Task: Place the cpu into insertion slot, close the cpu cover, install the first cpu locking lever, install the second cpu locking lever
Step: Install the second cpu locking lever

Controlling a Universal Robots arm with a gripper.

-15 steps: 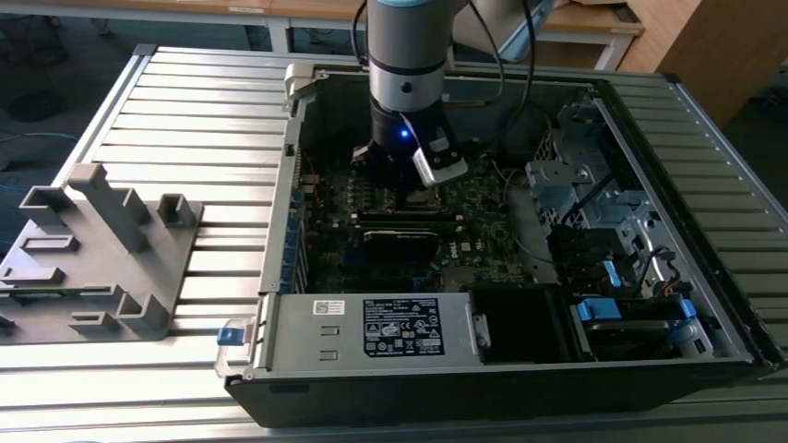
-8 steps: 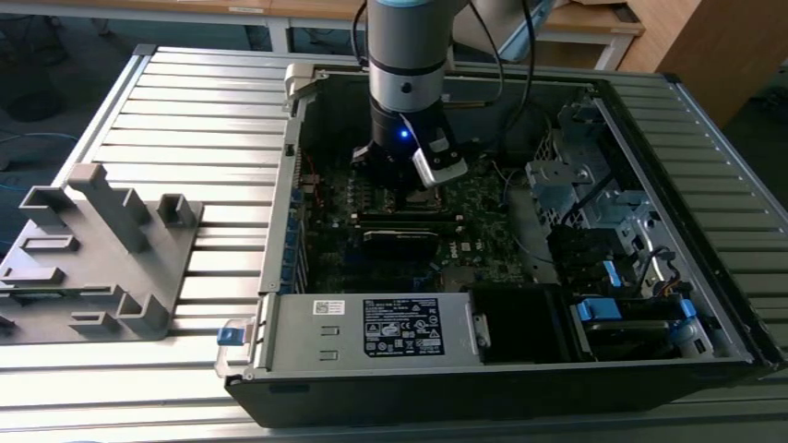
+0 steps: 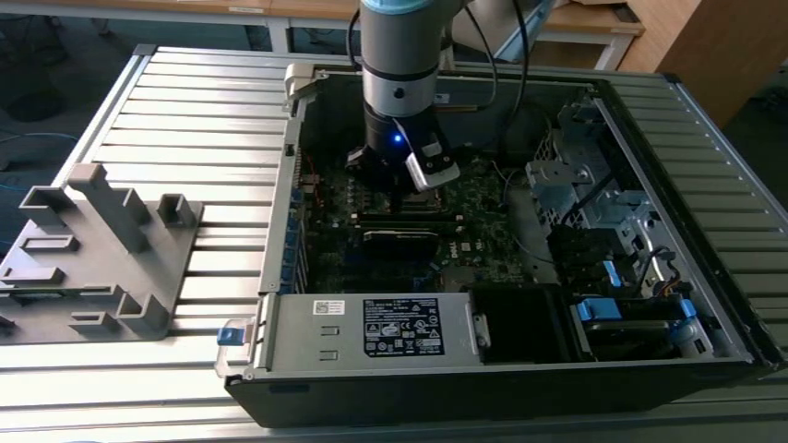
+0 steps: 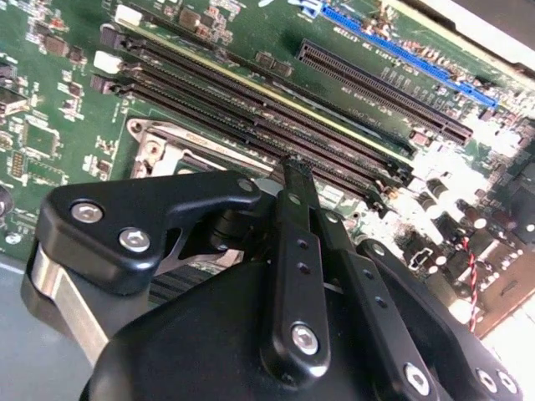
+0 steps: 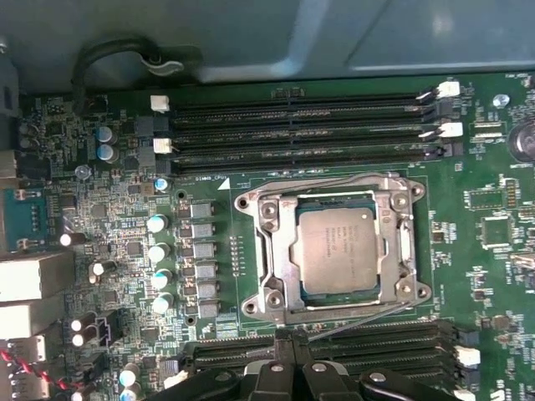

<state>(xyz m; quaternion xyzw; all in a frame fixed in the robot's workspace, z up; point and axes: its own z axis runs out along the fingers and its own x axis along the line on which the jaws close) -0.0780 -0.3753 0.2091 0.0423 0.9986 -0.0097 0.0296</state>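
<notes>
**Chip seated, claw low over the levers**

The arm (image 3: 397,65) reaches down into the open computer case (image 3: 518,231), which lies flat on a slatted metal desk (image 3: 185,120), a grey fixture (image 3: 92,254) resting off to the exterior view's left. Wooden furniture lines the room behind. On the green motherboard (image 5: 109,251) the cpu cover (image 5: 276,225) frames the insertion slot (image 5: 334,246), and the cpu (image 5: 338,249) lies flat inside it, silver top up. The claw (image 5: 288,338) sits at the socket's edge beside the memory slots (image 5: 292,129), fingers pinched narrow, holding nothing I can make out. The risk as I judge it: a thin wire lever (image 5: 355,322) slipping off the fingertips, or the tips scraping the nearby slots, should the arm press off-line.
</notes>
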